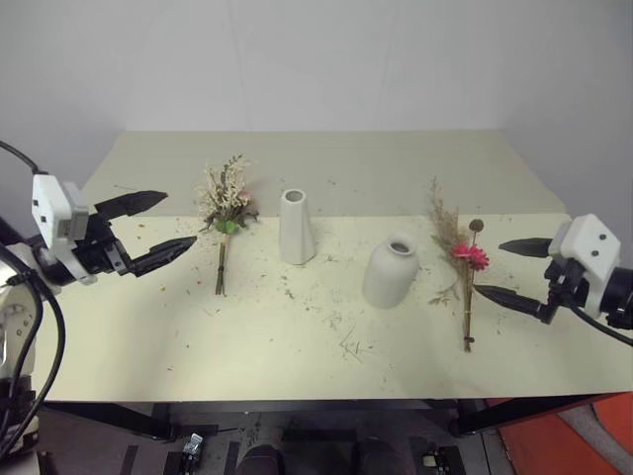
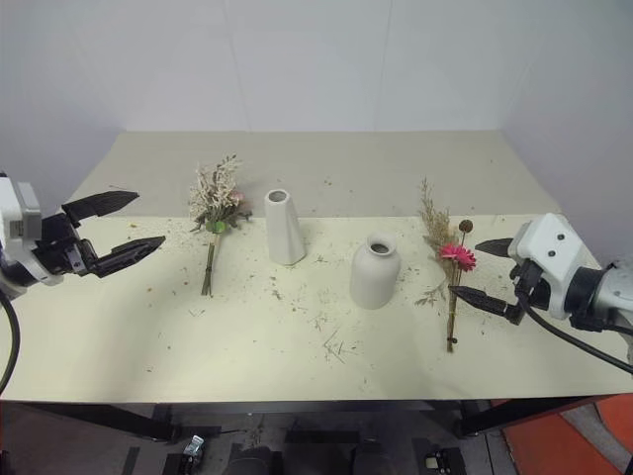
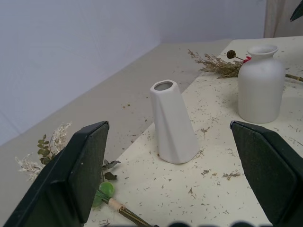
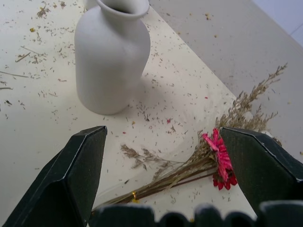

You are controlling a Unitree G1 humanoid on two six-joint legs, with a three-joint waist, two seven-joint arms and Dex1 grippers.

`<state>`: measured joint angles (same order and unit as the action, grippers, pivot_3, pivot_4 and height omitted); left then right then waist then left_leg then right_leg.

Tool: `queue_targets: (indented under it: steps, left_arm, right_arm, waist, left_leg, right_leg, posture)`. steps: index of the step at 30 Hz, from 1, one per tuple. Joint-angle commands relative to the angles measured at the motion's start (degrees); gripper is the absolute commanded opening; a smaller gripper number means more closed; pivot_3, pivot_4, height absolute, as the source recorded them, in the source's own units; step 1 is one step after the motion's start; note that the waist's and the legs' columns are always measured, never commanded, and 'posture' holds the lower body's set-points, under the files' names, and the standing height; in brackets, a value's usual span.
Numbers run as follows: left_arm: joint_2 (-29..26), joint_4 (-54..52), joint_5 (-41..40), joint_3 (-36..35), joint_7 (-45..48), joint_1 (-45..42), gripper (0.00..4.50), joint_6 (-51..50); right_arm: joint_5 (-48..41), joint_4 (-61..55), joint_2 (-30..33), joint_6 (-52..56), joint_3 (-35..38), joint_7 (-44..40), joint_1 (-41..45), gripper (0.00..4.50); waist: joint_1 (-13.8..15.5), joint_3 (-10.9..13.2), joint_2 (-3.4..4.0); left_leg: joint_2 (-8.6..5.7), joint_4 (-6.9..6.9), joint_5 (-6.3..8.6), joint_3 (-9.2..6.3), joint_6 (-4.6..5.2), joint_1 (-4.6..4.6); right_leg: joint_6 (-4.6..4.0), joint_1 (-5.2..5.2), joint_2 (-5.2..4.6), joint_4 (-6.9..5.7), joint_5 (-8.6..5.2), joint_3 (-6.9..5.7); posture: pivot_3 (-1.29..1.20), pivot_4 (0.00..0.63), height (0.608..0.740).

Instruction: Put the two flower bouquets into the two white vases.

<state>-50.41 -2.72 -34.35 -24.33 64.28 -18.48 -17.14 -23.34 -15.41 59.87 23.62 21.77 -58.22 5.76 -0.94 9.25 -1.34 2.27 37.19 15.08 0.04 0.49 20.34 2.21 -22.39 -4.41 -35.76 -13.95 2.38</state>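
Both bouquets lie flat on the table (image 1: 297,356) beside upright vases. My right hand (image 1: 512,269), fingers apart, should pinch the daisy bouquet (image 1: 465,262) low on its stems.

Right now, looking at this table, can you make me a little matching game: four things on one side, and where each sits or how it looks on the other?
Things:
1. tall cone vase
2. round jar vase
3. rose bouquet
4. daisy bouquet

Descriptions:
A. lying flat near the right gripper, bright pink bloom
B. upright, slim, nearer the rose bouquet
C. lying flat near the left gripper, cream sprigs and green leaves
D. upright, shorter and wider, small neck

Pairs: 1-B, 2-D, 3-C, 4-A
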Motion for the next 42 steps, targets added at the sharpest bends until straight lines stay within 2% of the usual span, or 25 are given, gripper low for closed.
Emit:
queue_targets:
  steps: [1,12,17,19,22,27,30,33,38,42]
  left_arm:
    - [-0.72,-0.76,-0.45,-0.29,-0.82,-1.38,4.46,-0.01]
    - [-0.07,-3.90,-0.60,-1.00,-5.41,0.90,4.46,-2.27]
    - [-0.66,-5.97,4.38,1.62,-15.63,-0.67,4.46,-8.03]
    - [-1.73,-6.84,10.84,4.46,-22.19,-2.40,4.46,-9.75]
    - [-1.61,-4.74,15.86,8.11,-28.59,-7.10,4.46,-13.27]
    - [-0.14,3.69,19.38,17.71,-32.67,-21.18,4.46,-30.02]
    - [4.27,12.29,21.00,20.18,-37.56,-31.20,4.46,-40.53]
    - [8.17,19.06,22.76,22.27,-40.83,-37.29,4.46,-48.35]
    - [12.50,29.95,24.01,24.51,-40.25,-42.20,4.46,-47.25]
    - [15.04,42.06,25.39,22.66,-42.84,-46.90,4.46,-42.71]
  right_arm:
    - [0.02,-1.31,0.04,-0.91,2.33,1.04,0.53,4.50]
    - [0.01,-0.80,1.03,-1.02,1.76,0.70,1.36,4.50]
    - [-0.96,-2.01,0.73,-0.46,0.46,0.95,3.90,4.50]
    - [-2.73,-3.78,0.16,0.47,-0.45,1.09,6.19,4.50]
    - [-4.02,-6.77,-0.39,1.49,-3.27,1.45,9.80,4.50]
    - [-5.47,-10.19,-2.64,3.44,-8.47,2.79,15.90,4.50]
    - [-5.06,-11.88,-3.90,4.79,-11.95,4.05,18.96,4.50]
    - [-3.20,-12.65,-5.94,5.97,-17.12,5.81,23.44,4.50]
    - [-0.07,-10.80,-11.47,7.59,-23.81,9.04,30.70,4.50]
    - [0.28,-11.12,-13.23,8.16,-24.61,9.73,32.10,4.50]
  waist:
    - [0.00,0.00,0.00]
    - [0.06,0.00,0.00]
    - [0.04,0.00,0.00]
    - [0.06,0.01,-0.01]
    - [0.10,0.03,-0.03]
    - [0.23,0.04,-0.06]
    - [0.40,0.05,-0.07]
    - [0.09,0.05,-0.07]
    - [-0.48,0.04,-0.05]
    - [0.08,0.04,-0.06]
  left_leg:
    - [0.00,0.00,0.00,0.00,0.00,-0.01]
    - [0.00,0.00,0.00,0.00,0.00,0.00]
    - [0.00,0.00,0.00,-0.01,0.00,-0.02]
    - [0.00,0.00,0.00,-0.02,0.00,-0.01]
    - [-0.04,0.00,0.00,-0.05,0.00,0.00]
    - [-0.08,0.00,0.00,-0.09,0.00,0.05]
    - [-0.14,0.04,-0.01,-0.16,-0.01,0.12]
    - [-0.15,0.11,-0.02,-0.23,-0.02,0.27]
    - [-0.17,0.13,-0.18,-0.26,-0.27,0.81]
    - [-0.18,0.13,-0.21,-0.27,-0.30,0.90]
  right_leg:
    - [0.00,0.00,0.00,-0.01,0.00,0.00]
    - [0.00,0.00,0.00,0.00,0.00,0.00]
    - [0.00,0.00,0.00,-0.03,0.00,0.01]
    - [0.00,0.00,0.00,-0.02,0.00,0.00]
    - [0.01,0.00,0.00,-0.03,0.01,0.00]
    - [0.02,0.00,-0.02,0.00,0.01,-0.02]
    - [0.02,-0.04,-0.03,-0.02,0.01,-0.08]
    - [0.03,-0.14,-0.02,-0.08,0.01,-0.11]
    - [-0.02,-0.86,-0.01,-0.41,0.04,-0.04]
    - [-0.03,-0.91,-0.03,-0.36,0.05,-0.09]
  posture:
    - [0.00,0.150,0.740]
    - [0.00,0.150,0.740]
    - [0.00,0.150,0.740]
    - [0.00,0.150,0.740]
    - [0.00,0.150,0.740]
    - [0.00,0.150,0.740]
    - [0.00,0.150,0.740]
    - [0.00,0.150,0.740]
    - [0.00,0.150,0.740]
    - [0.00,0.150,0.740]
